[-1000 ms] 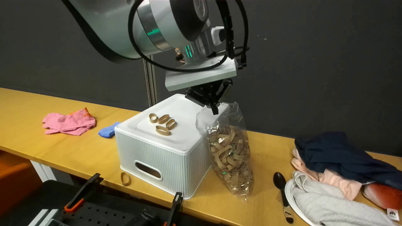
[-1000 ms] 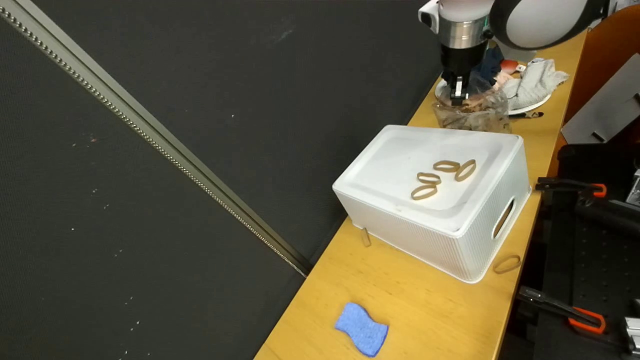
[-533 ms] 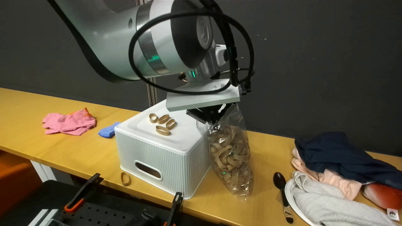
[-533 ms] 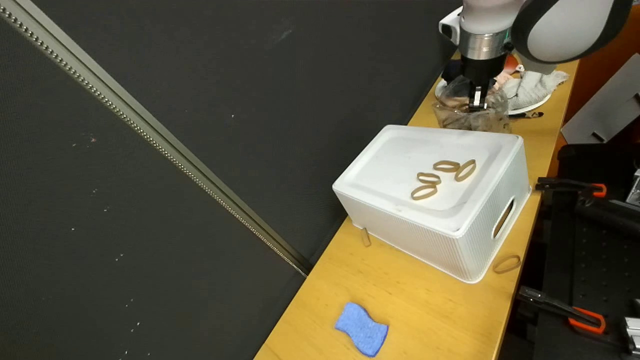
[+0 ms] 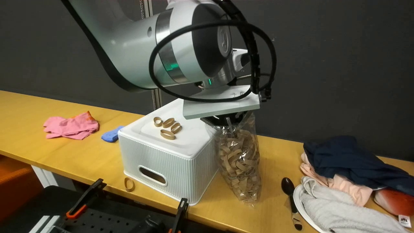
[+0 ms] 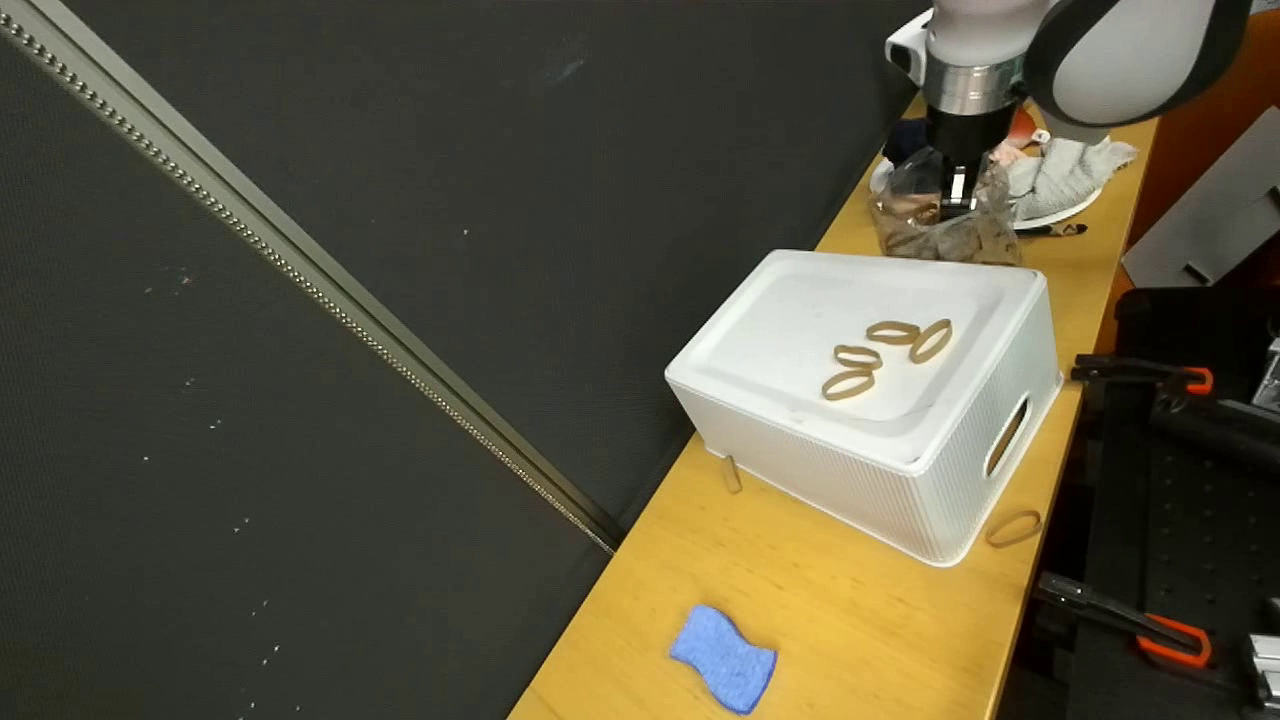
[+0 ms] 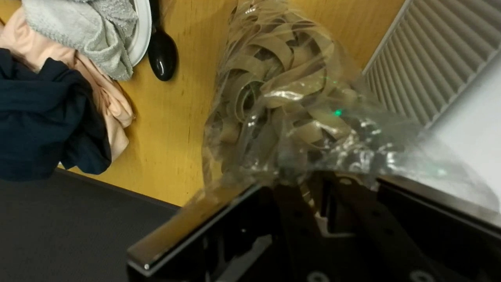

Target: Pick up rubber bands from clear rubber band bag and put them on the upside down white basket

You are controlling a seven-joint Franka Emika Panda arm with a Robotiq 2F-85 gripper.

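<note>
In an exterior view the gripper (image 6: 958, 208) reaches down into the mouth of the clear plastic bag (image 5: 249, 124); the fingertips show only faintly behind crinkled film. In the wrist view, glare and blur cover the tips, and the finger bodies (image 7: 293, 211) stand near each other with a narrow gap between. How far apart the tips are, and whether they have hold of anything, cannot be told. The arm (image 5: 129, 48) is cut off at the top edge in both exterior views.

The tan rubber bands (image 5: 239, 161) fill the bag's lower part, at six o'clock from the fingers in an exterior view and at twelve o'clock in the wrist view. Contact between fingers and bands cannot be confirmed.

The upturned white basket (image 5: 161, 158) stands at nine o'clock from the bag in an exterior view; four loose bands (image 5: 167, 136) lie on its top. The white plate (image 5: 304, 210), at four o'clock, is partly covered by a grey towel (image 5: 343, 210) and cut off at the lower edge.
</note>
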